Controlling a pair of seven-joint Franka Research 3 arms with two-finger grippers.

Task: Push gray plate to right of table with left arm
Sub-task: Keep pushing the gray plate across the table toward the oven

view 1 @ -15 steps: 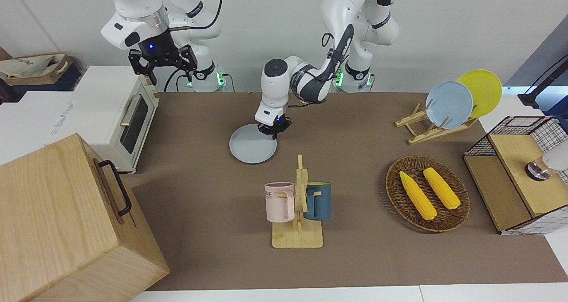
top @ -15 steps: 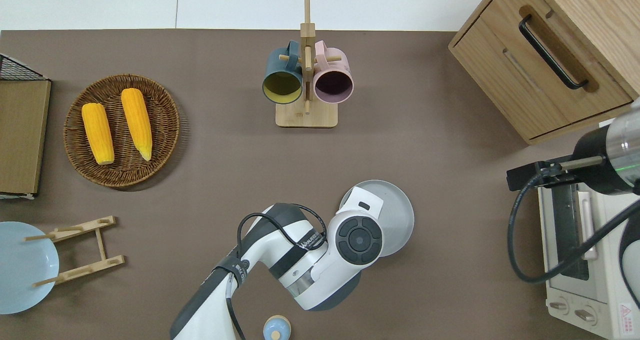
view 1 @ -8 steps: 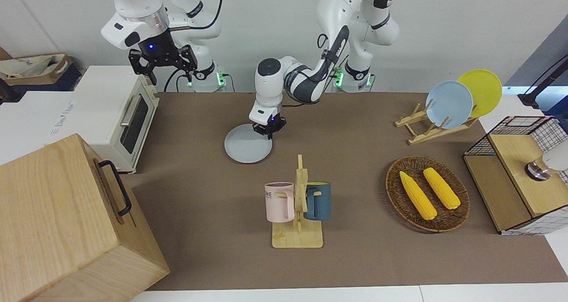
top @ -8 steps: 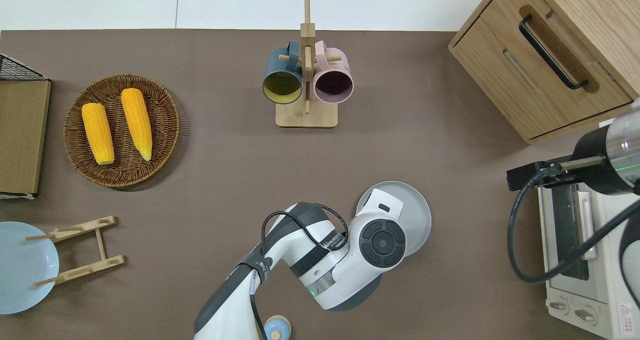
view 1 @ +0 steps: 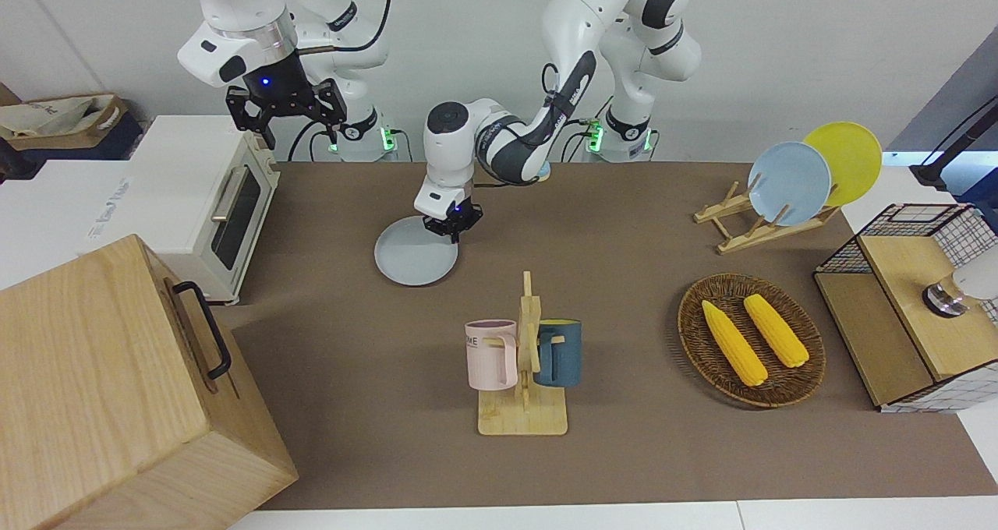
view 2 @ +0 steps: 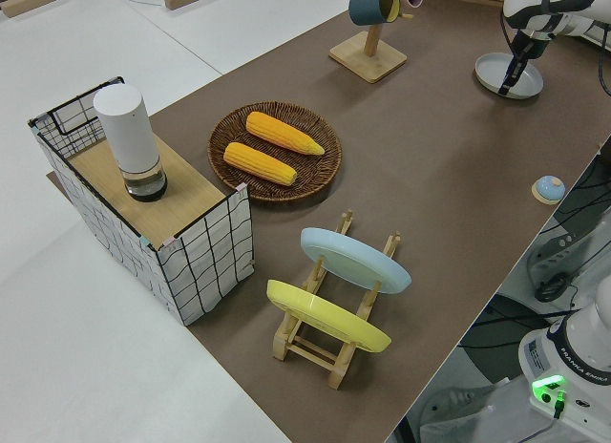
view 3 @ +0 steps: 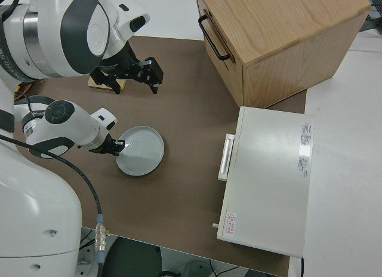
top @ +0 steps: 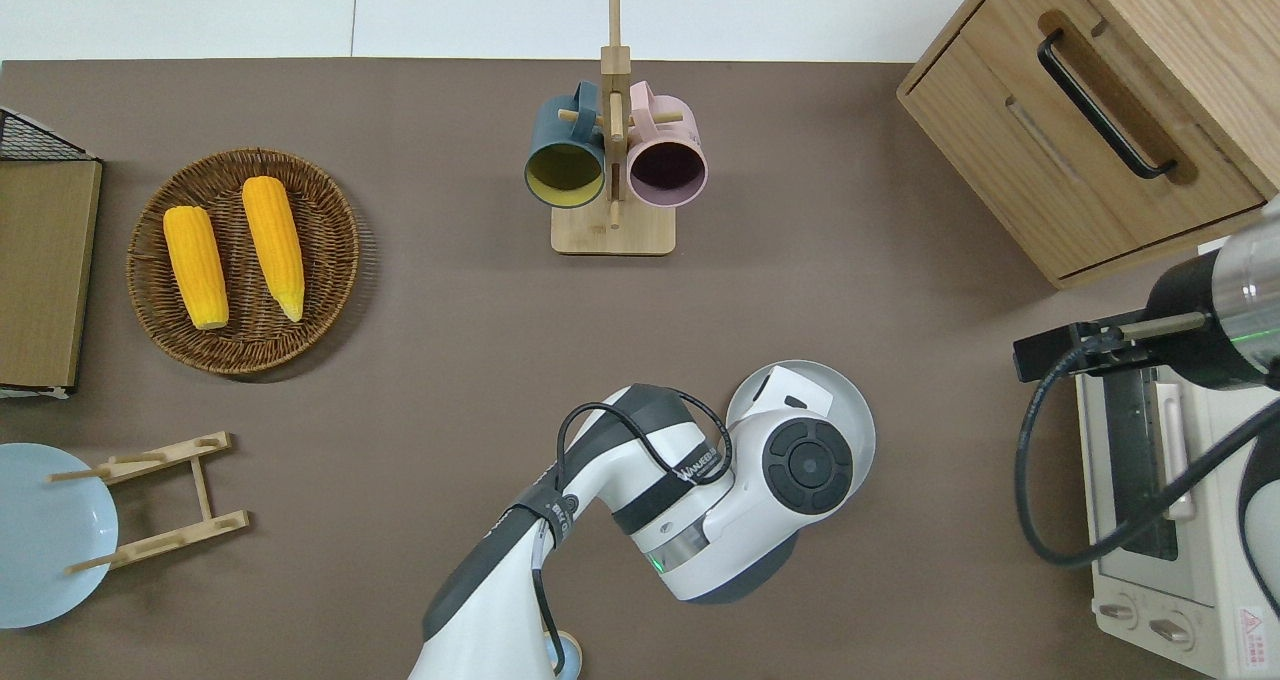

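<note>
The left gripper [view 1: 451, 230] is low at the rim of the gray plate [view 1: 413, 262], a little left of the middle of the front view. Its black fingers [view 3: 117, 147] reach down to the plate edge on the side nearest the left arm [view 1: 514, 136]; they are closed together. In the overhead view the white wrist covers part of the plate [top: 855, 415], in the lower right part of the frame.

The plate lies flat on the table [view 1: 624, 226], between the mug stand [view 1: 524, 374] and the white oven [view 1: 207, 203], and nearer to the robots than the stand. The stand carries a pink mug [view 1: 491, 353] and a dark blue mug [view 1: 560, 351]. At the lower left of the front view stands a wooden cabinet [view 1: 117, 390].

The right arm [view 1: 242, 23] is parked at the upper left of the front view, its gripper [view 1: 286, 121] showing spread fingers.

At the right of the front view there is a wicker basket [view 1: 803, 378] with two corn cobs [view 1: 733, 341], and a wooden rack [view 1: 748, 226] holding a light-blue plate [view 1: 789, 183] and a yellow plate [view 1: 850, 156].
</note>
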